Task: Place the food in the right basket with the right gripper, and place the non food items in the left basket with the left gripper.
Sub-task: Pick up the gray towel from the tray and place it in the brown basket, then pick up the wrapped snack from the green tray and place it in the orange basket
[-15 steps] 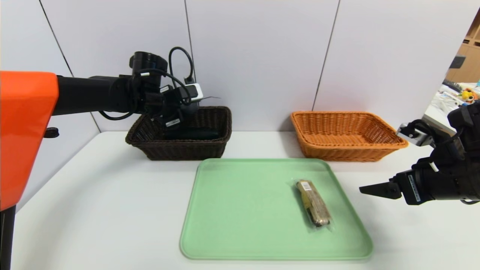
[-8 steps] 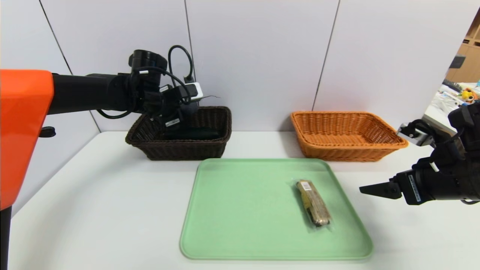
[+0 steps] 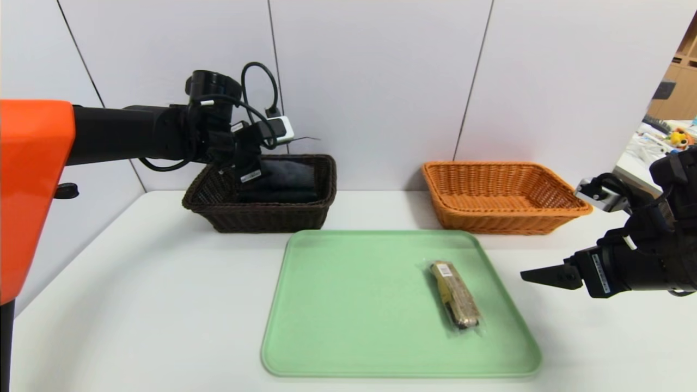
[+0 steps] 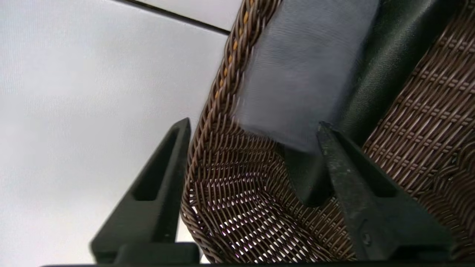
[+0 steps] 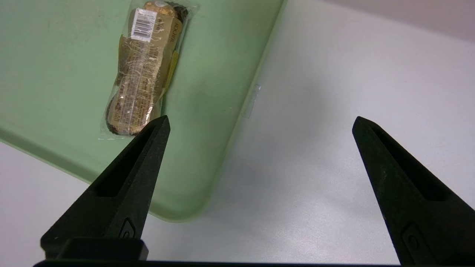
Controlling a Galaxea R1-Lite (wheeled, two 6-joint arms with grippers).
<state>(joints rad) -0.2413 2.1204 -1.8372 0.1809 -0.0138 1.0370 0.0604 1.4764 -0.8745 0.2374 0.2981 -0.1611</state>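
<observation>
Left claw (image 4: 252, 128) I see spread open over the dark brown basket (image 3: 261, 215), grey cloth roll (image 4: 297, 70) lying inside, right claw (image 5: 259, 122) wide open beside the green tray (image 3: 348, 305), snack bar (image 3: 454, 294) on it

The left arm (image 3: 125, 142) is seen stretched out level from its orange upper segment (image 3: 32, 190), cables looped over the wrist and a white camera box (image 3: 280, 129) set on top. The left gripper (image 4: 252, 128) is angled downward at the far end of the reach, its two black fingers (image 4: 156, 185) spread apart with nothing clamped between them. The right arm (image 3: 653, 239) is kept low at the right edge, and the right gripper (image 5: 259, 122) is pointed inward and down, its pointed fingers (image 5: 122, 185) held wide apart and empty.
</observation>
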